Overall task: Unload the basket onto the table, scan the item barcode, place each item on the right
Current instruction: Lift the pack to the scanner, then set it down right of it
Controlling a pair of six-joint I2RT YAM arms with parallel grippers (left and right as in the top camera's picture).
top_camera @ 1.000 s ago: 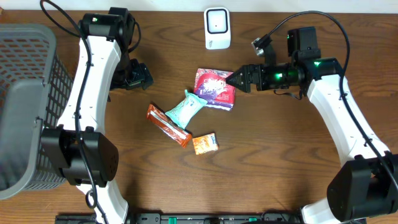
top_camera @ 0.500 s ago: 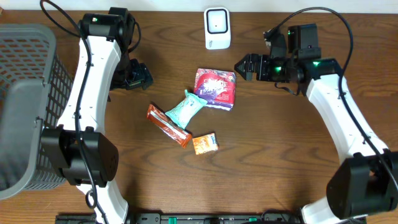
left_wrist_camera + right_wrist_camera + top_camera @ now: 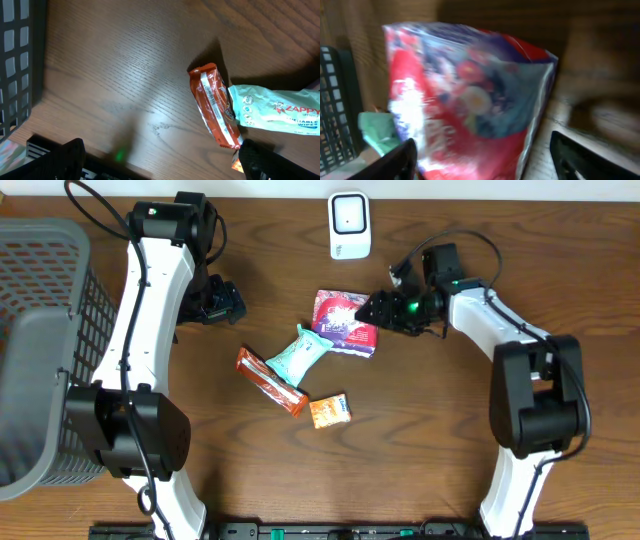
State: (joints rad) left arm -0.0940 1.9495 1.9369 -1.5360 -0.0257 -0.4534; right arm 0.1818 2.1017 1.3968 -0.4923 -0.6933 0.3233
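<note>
Overhead, the red-and-purple packet (image 3: 347,320) lay on the table (image 3: 450,430) near the white scanner (image 3: 349,225), the right hand (image 3: 366,309) spread open at its edge. Just beside it a teal "ZAPPY" wipes pack (image 3: 280,110) touched an orange bar (image 3: 215,107). The left hand (image 3: 225,302) hung open, well apart.

The pouch (image 3: 347,321) is red and purple with a blue panel and a pale flower print. Below-left of it, the wipes (image 3: 297,355) are mint green with red lettering, the bar (image 3: 270,381) orange-brown with white. Below the pouch the packet (image 3: 329,411) is orange; above it the scanner (image 3: 349,225) is white. The table (image 3: 430,450) is brown wood grain.
</note>
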